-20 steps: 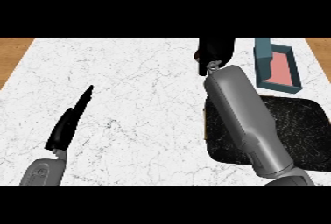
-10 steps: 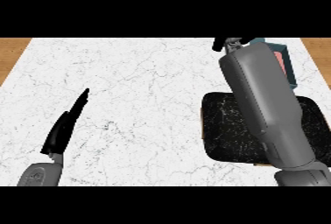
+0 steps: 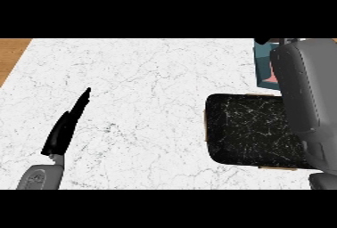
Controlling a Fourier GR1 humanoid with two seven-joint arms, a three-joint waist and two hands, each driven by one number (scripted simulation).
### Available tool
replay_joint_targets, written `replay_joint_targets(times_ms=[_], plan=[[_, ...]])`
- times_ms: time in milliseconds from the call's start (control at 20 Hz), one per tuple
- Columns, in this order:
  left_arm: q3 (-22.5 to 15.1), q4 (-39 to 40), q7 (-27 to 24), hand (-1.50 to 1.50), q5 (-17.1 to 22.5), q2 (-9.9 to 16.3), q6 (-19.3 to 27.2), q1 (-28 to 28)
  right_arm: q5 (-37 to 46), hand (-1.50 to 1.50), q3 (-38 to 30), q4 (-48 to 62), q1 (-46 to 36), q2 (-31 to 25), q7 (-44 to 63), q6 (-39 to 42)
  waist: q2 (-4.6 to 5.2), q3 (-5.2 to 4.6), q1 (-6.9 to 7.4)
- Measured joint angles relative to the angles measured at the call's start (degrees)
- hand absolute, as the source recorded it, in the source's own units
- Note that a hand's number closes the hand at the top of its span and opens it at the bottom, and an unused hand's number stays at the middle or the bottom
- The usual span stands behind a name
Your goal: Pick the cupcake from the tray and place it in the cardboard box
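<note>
At three o'clock the right forearm (image 3: 306, 102) crosses the black tray (image 3: 247, 131) toward the box (image 3: 265, 67). At eight, the left hand (image 3: 66, 127) rests closed.

White marble desk (image 3: 151, 89) with thin grey veining fills nearly the whole view. Brown wood surface (image 3: 12, 53) shows as a strip past the desk's left edge, at the far left corner. Light is even, no hard shadows on the desk.
</note>
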Motion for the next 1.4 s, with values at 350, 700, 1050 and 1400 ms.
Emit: replay_joint_targets(times_ms=[350, 700, 1050, 1400], plan=[[0.0, 0.4, -0.1, 0.0, -0.5, -0.3, 0.1, -0.5, -3.1, 1.5, -5.2, 7.9, 3.0, -6.9, -5.7, -2.3, 0.27, 0.03, 0.35], [0.4, 1.7, -1.5, 0.0, -0.2, -0.5, -0.1, -0.7, -11.9, -1.5, -12.7, 16.5, 5.6, -7.3, -11.6, -1.2, 0.43, 0.06, 0.61], [0.5, 2.2, -1.2, 0.0, -0.1, -0.2, -0.8, -2.4, -19.7, -1.5, -19.0, 19.3, 5.6, -7.1, -24.5, -14.3, 0.68, 0.16, 1.22], [0.7, 2.9, -1.6, 0.0, -0.5, -0.1, -0.6, -2.7, -31.3, -1.5, -27.8, 20.1, 4.3, -5.8, -33.9, -23.1, 0.58, 0.13, 1.11]])
